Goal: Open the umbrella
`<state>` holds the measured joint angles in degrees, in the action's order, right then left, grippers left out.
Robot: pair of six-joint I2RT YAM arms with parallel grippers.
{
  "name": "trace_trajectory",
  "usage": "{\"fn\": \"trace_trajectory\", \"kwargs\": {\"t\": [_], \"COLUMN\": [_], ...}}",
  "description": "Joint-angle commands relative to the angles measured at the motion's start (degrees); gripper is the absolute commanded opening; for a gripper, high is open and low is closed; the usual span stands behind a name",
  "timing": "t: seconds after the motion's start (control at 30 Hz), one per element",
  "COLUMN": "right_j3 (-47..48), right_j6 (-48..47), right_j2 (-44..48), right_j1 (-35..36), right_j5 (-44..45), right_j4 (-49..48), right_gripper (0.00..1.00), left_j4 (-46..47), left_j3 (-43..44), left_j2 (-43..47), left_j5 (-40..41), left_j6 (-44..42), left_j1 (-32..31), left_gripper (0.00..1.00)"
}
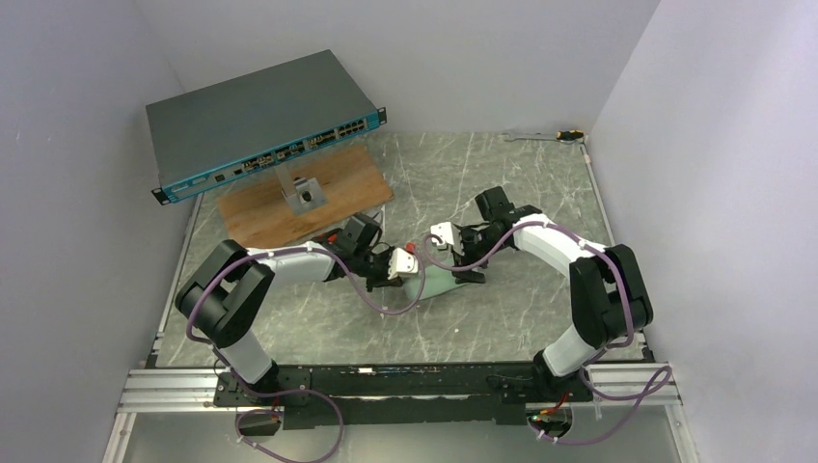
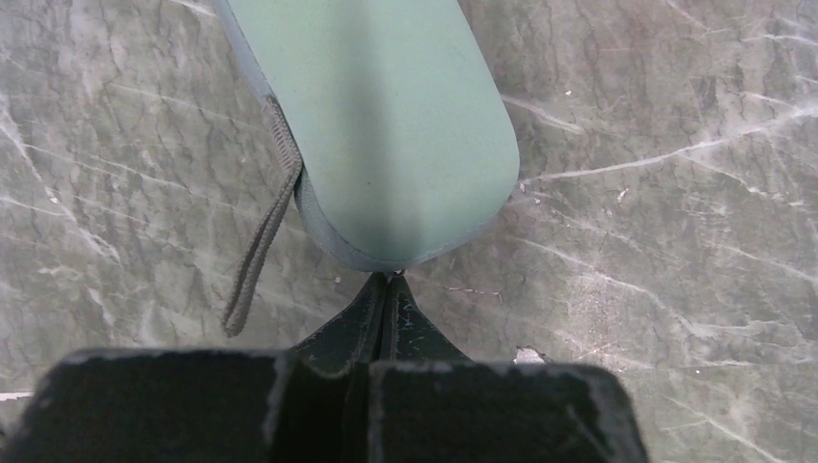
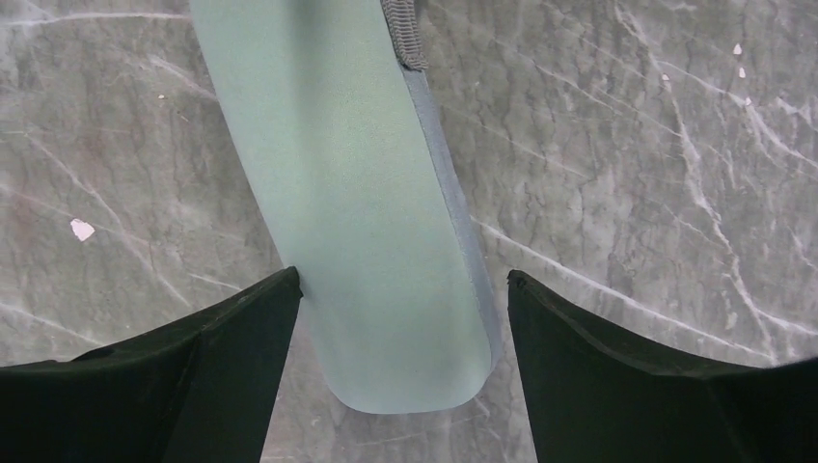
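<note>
A pale mint sleeve (image 1: 439,282) lies flat at the middle of the grey marbled desk (image 1: 540,193). It is long with rounded ends, and a darker grey seam runs along its edge. A grey woven strap (image 2: 260,231) trails from one side onto the desk. Whether the umbrella is inside it cannot be told, as only the mint cover shows.

The left tool (image 2: 389,289) reaches in from 9 o'clock. Its fingers are pressed fully together, and their tips meet the seam at one rounded end of the sleeve. Whether they pinch any of that seam cannot be told.

The right tool (image 3: 403,289) comes from 2 o'clock with its jaws spread wide, straddling the other rounded end. One finger (image 3: 241,338) touches the sleeve's edge and the other stands just clear of it. Nothing is gripped.

At 6 o'clock a metal rail (image 1: 386,386) carries both arm bases, with bare desk between it and the sleeve. Bare desk also runs toward 3 o'clock up to the wall. At 10 o'clock a wooden board (image 1: 289,198) lies near the left arm, with a network switch (image 1: 260,121) propped over it. At 1 o'clock, in the far corner, a small silver spanner-like item (image 1: 545,136) lies well apart from everything else.
</note>
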<state>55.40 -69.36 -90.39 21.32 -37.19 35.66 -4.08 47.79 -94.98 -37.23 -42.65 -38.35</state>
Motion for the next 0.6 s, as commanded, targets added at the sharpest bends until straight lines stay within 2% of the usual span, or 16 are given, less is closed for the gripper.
{"fn": "trace_trajectory", "kwargs": {"t": [0.0,0.17,0.37,0.43,0.47,0.53,0.57], "right_j3": [1.36,-0.02,0.39,0.36,0.07,-0.64,-0.74], "right_j6": [-1.22,0.05,3.65,3.70,3.13,2.03,1.59], "right_j2": [-1.84,-1.49,-2.22,-1.85,-1.55,-1.04,-0.95], "right_j1": [0.56,0.48,0.36,0.23,0.18,0.21,0.21], "right_j5": [-0.82,-0.37,0.09,-0.39,-0.32,0.04,0.16], "right_j4": [0.11,1.71,2.84,3.13,3.14,2.94,3.04], "right_gripper": [0.73,0.47,0.32,0.30,0.29,0.28,0.27], "left_j4": [2.25,3.34,7.68,9.19,10.12,13.18,14.45], "left_j3": [-2.11,-6.65,-9.31,-9.02,-9.00,-10.14,-11.03], "left_j2": [2.80,6.88,8.97,9.06,9.23,10.07,10.65], "left_j5": [-1.89,-2.16,0.23,1.70,0.88,0.75,1.15], "left_j6": [-0.98,-0.42,4.31,9.14,11.54,13.90,12.26], "left_j1": [0.12,-0.03,-1.36,-0.63,0.88,2.94,3.25], "left_gripper": [0.00,0.00,0.00,0.00,0.03,0.29,0.34]}}
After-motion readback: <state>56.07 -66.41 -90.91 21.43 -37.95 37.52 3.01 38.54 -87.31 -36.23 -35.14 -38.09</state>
